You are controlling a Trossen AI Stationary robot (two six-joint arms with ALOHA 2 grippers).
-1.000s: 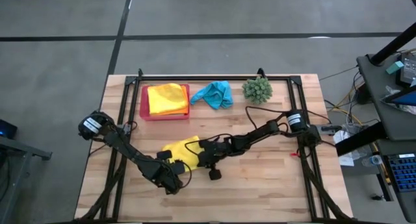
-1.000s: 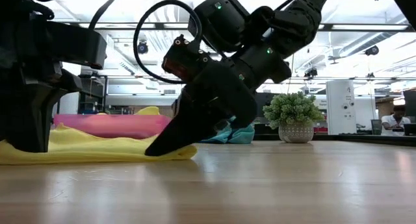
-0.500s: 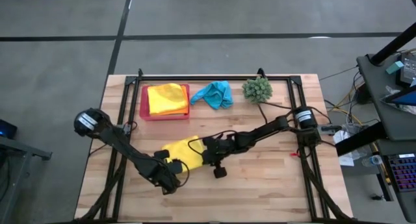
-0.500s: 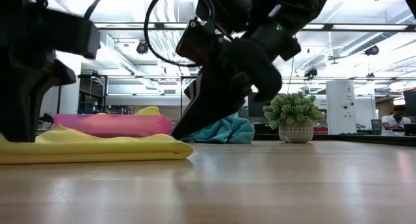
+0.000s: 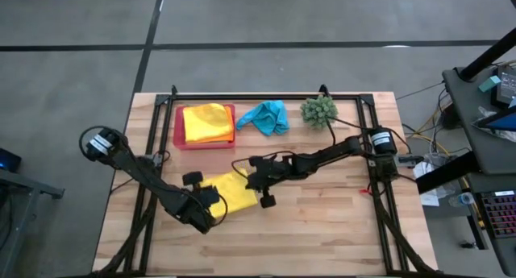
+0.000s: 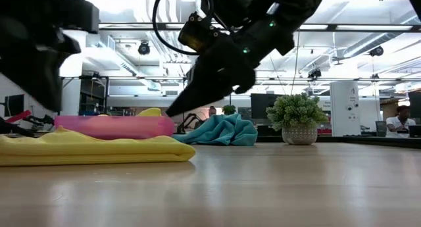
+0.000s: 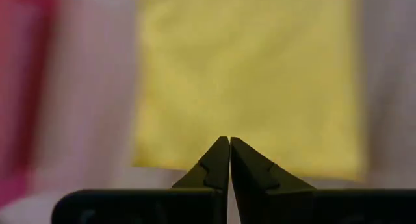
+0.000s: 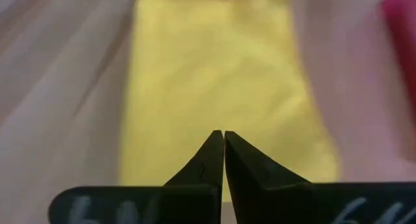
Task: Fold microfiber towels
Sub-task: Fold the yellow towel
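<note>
A yellow microfiber towel (image 5: 231, 192) lies folded flat on the wooden table (image 5: 322, 221), near its middle; the low view shows it as a low flat pad (image 6: 92, 150). My left gripper (image 5: 211, 201) hangs shut over the towel's near left edge (image 7: 229, 141). My right gripper (image 5: 247, 183) hangs shut above the towel's right end (image 8: 223, 134), its tips lifted clear (image 6: 171, 113). Neither touches the cloth. A turquoise towel (image 5: 264, 117) lies crumpled at the back. Yellow and orange towels (image 5: 206, 122) lie in the pink tray (image 5: 179, 139).
A spiky green plant ball (image 5: 320, 110) stands at the back right, next to the turquoise towel. Black frame rails (image 5: 266, 95) run along the table's far edge and sides. Bare wood spreads to the near right of the yellow towel.
Both grippers have risen off the yellow towel and stayed shut. Both have drawn back a little toward the table's far side. The towel stays flat where it lay, and more of it shows now.
</note>
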